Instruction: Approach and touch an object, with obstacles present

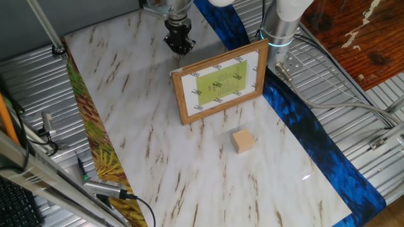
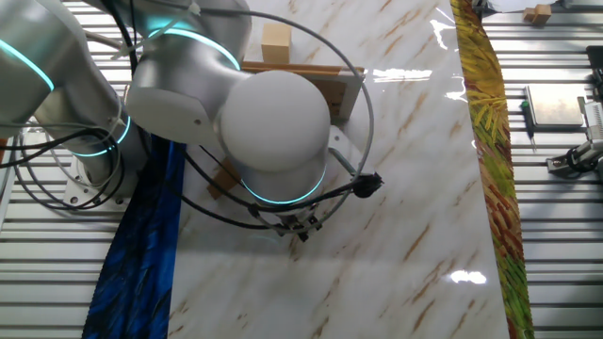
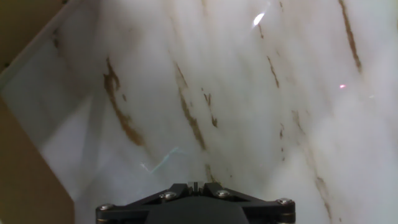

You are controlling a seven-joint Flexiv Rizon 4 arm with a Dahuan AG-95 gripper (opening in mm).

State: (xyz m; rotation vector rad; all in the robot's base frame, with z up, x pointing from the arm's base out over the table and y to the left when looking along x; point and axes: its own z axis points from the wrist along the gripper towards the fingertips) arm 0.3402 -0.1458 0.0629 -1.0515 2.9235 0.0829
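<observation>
You are in the approach step, and no contact has been made. Your gripper hangs low over the marble table on the back side of the framed picture, so the frame stands between the tool and the target. The fingers read as pinched together with nothing held in the one fixed view; the hand view shows only the gripper's dark base at the bottom edge and bare marble ahead, so take closed-and-empty as a judgement. The wooden cube sits on the table beyond the picture, on its printed side, well apart from the tool and clear of the frame. In the other fixed view the arm's large joint hides most of the frame; only the cube's top shows past the frame's upper edge. The brown slab at the left edge of the hand view is probably the frame's back, close beside the tool, though that is not certain. Next move, as judged: lift enough to clear the frame's top or swing wide around one end, then descend on the cube. Main risk is clipping and toppling the picture.
</observation>
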